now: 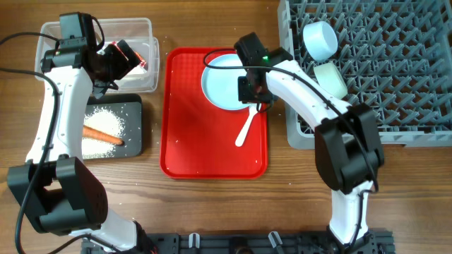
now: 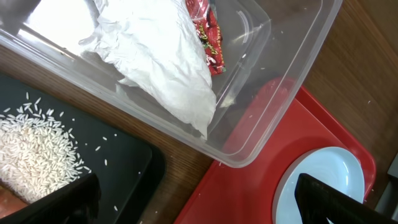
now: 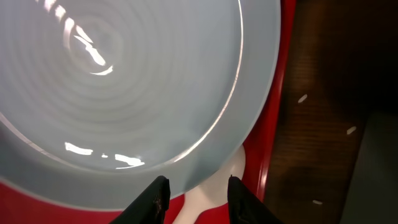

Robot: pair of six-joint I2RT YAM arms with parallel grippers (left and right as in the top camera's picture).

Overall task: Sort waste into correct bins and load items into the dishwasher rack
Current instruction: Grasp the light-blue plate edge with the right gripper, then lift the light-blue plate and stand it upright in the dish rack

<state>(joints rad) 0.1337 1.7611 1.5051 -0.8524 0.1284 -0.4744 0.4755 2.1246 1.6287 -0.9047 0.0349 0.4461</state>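
Shows the left arm [image 1: 53, 106], white links with black joints, standing up from its base at the near left edge of the desk and bent to the right at the wrist, with the jaws spread wide and holding nothing. Shows the right arm [image 1: 304, 88], built alike, set on its base at the near right, folded at a black elbow and stretched left and away, wrist turned downward, with the jaws parted by a narrow gap.
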